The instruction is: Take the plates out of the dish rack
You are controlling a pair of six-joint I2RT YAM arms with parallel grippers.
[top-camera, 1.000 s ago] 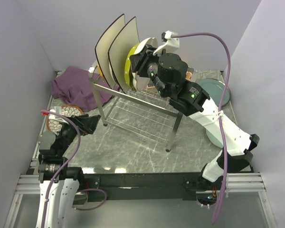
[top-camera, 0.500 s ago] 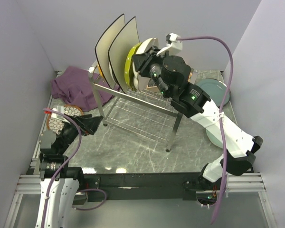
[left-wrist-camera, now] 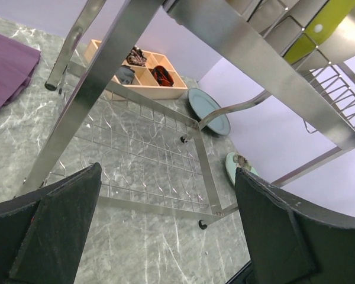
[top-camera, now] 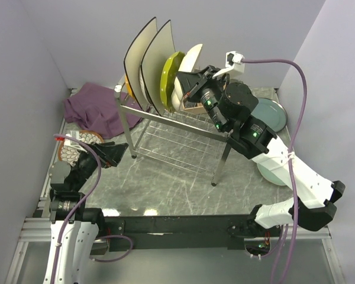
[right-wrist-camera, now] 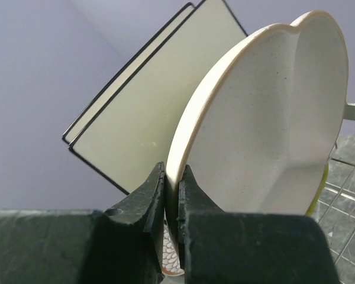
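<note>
Gripping: right claw clenched on the rim of the cream plate, which stands in the dish rack beside the yellow-green plate
Change: over the last second the cream plate's top has risen and swung right, away from its neighbour
Meaning: extraction looks begun, plate probably not yet free of the tines
Left claw: released, fingers wide, well above the table by the rack legs
Right wrist and top views: the pinch itself, square plates behind
Left wrist and top views: teal-grey plate lying flat on the surface
</note>
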